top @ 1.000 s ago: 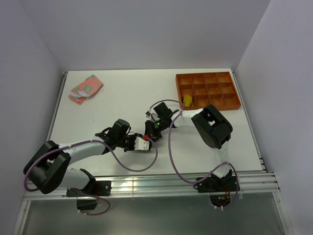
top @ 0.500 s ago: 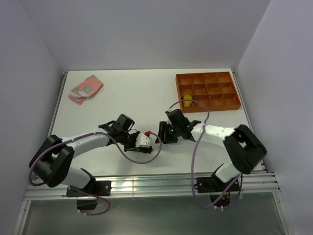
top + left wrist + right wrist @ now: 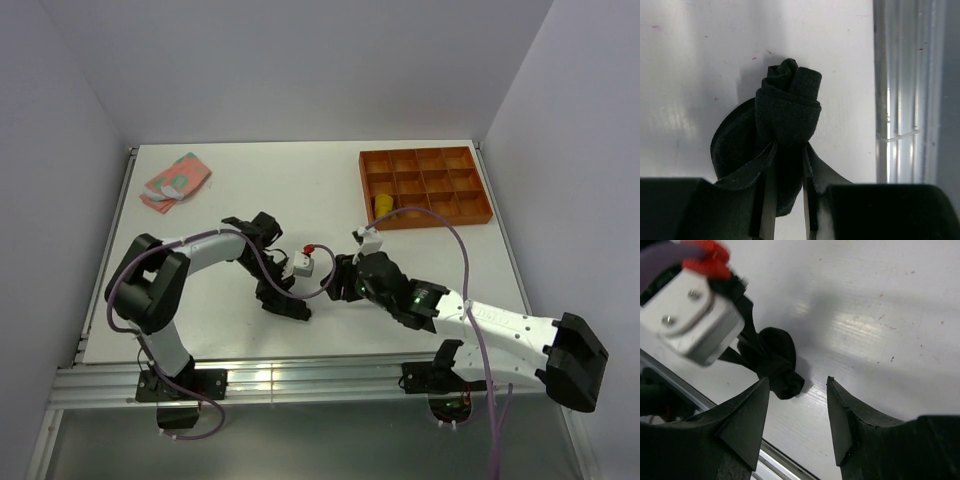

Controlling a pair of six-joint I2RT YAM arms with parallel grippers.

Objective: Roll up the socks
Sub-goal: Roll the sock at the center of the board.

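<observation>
Firmly, the left gripper pinches the black sock by its loose end near the front edge of the table, seemingly to keep the loose fold in place; the right gripper hangs just beside it, jaws wide and empty.

White flat table, matte top, and there's not much on it. Far left corner: a pink fabric sock with green patches, lying flat and crumpled. Far right corner: a rigid orange plastic tray with square compartments, sitting square to the table's edges, well apart from the pink one. Down near the front edge, just beside the metal rails, a black fabric sock folded into a loose, longish bundle.
</observation>
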